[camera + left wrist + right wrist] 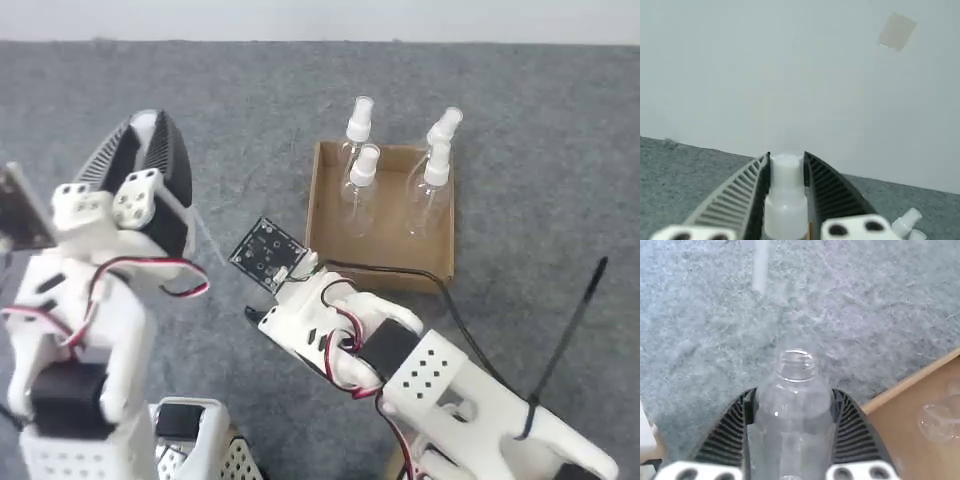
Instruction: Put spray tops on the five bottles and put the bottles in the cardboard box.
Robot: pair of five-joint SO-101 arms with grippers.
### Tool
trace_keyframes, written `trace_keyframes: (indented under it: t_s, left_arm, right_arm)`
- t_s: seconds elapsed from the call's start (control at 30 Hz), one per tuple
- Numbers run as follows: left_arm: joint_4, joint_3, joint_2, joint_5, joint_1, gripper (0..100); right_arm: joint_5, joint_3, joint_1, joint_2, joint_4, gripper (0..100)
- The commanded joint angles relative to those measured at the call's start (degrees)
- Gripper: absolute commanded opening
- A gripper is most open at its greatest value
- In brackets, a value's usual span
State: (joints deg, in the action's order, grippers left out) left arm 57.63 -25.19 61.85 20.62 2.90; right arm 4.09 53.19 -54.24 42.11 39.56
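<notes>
Right wrist view crops bottle (790, 410); left, spray top (786, 200).

The right hand (793, 396) clamps 1 uncapped clear bottle (790, 432), the cardboard box (900, 436) just beside it, a blurred strip (760, 265), perhaps a tube, beyond its neck.

Four capped bottles (358, 195) in cardboard box (314, 205)
</notes>
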Motion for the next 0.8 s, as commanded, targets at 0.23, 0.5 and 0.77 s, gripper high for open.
trace_keyframes:
  t_s: [0.23, 0.5, 0.77]
  left_arm:
    - [-5.27, -4.35, 0.53, 1.14, -0.44, 1]
    - [-3.08, -4.79, 0.53, 2.37, -6.86, 1]
    - [-3.08, -11.65, 0.88, 2.37, -7.21, 1]
  right_arm:
    - [-1.49, 3.78, -0.31, 13.58, -1.63, 0.6]
    - [-1.58, 4.48, -0.13, 13.93, -1.63, 0.6]
    - [-1.67, 4.48, 0.04, 14.55, -2.42, 0.6]
